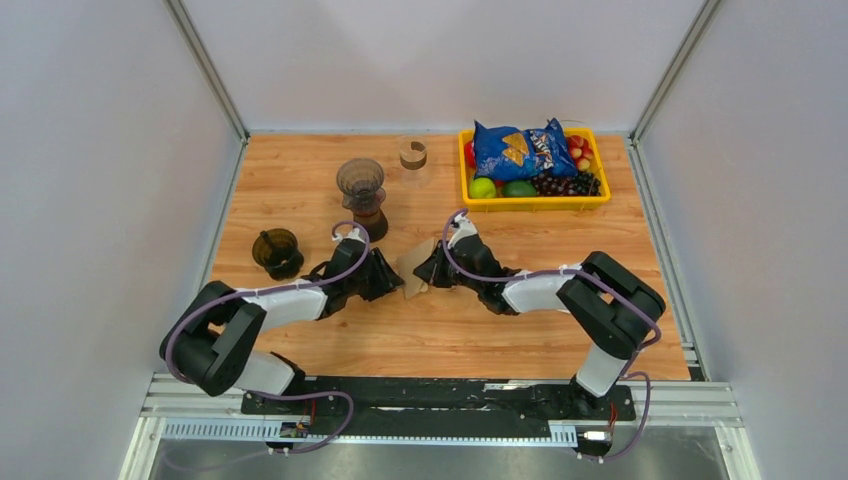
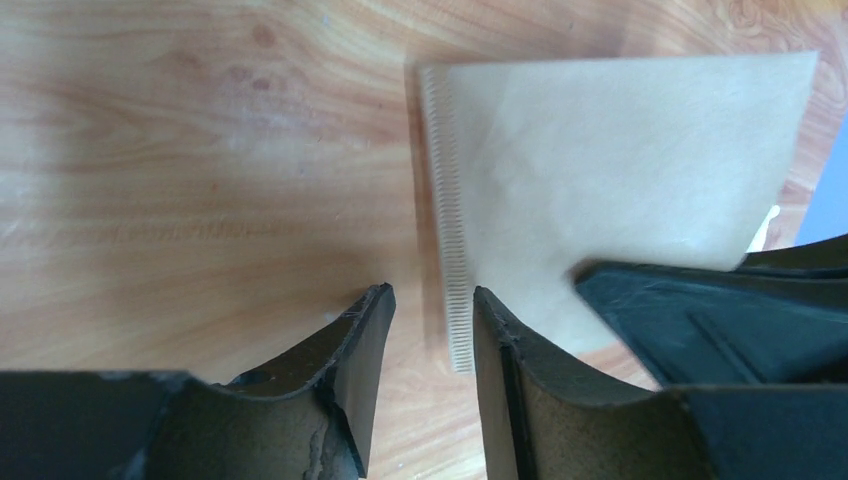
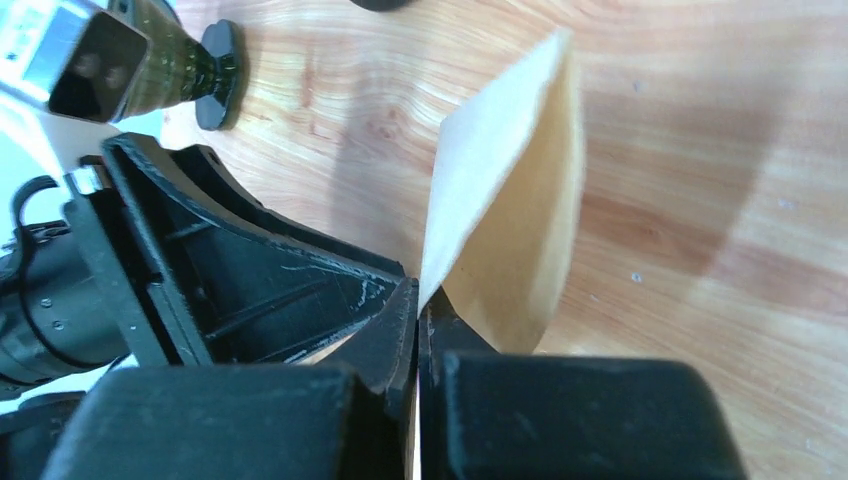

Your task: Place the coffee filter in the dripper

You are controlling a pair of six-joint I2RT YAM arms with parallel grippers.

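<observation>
Your right claw [image 3: 417, 295] pinches an edge of the limp, featherlight tan paper coffee filter [image 3: 505, 200], left claw [image 2: 432, 310] agape; grip its likely stiffer crimped seam [image 2: 447, 200].

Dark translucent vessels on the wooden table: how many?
2. The tall dark translucent funnel-topped vessel stands just behind the left gripper; the short dark translucent cup sits further left. Others may be hidden.

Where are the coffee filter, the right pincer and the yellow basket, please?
coffee filter [image 2: 620, 170], left wrist view, middle of its paper face.
right pincer [image 3: 417, 300], right wrist view, between its shut fingertips.
yellow basket [image 1: 535, 204], top view, its near wall.
</observation>
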